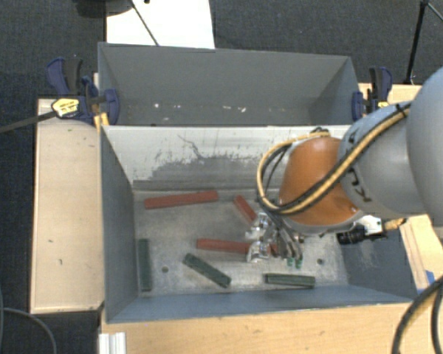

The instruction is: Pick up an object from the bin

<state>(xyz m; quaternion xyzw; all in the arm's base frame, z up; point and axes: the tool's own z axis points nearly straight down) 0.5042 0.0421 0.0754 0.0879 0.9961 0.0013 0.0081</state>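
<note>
**Tool low in bin, at the end of a red bar**

Grey bin [122, 227] held six loose bars, three red and three dark green; the arm [406, 153] entered from 3 o'clock, with its orange cover [317, 183] over the right half of the floor; the tool [264, 251] sat down near the floor, right of centre. Open or closed: cannot tell, the metal parts blurred together.

The nearest thing was the flat red bar [221, 246], lying level at the tool's 9 o'clock, its right end touching or just beside the tool; cannot tell if it was gripped. The short red bar [244, 208] lay tilted at the tool's 11 o'clock, close by; the green bar [289, 279] lay level at 5 o'clock, near the front wall; the tilted green bar [207, 270] lay at 8 o'clock, just below the flat red bar and apart from it. The long red bar [181, 199] lay along the back of the floor at 10 o'clock, well apart; the upright green bar [143, 264] lay against the left wall at 9 o'clock, farthest off.
</note>
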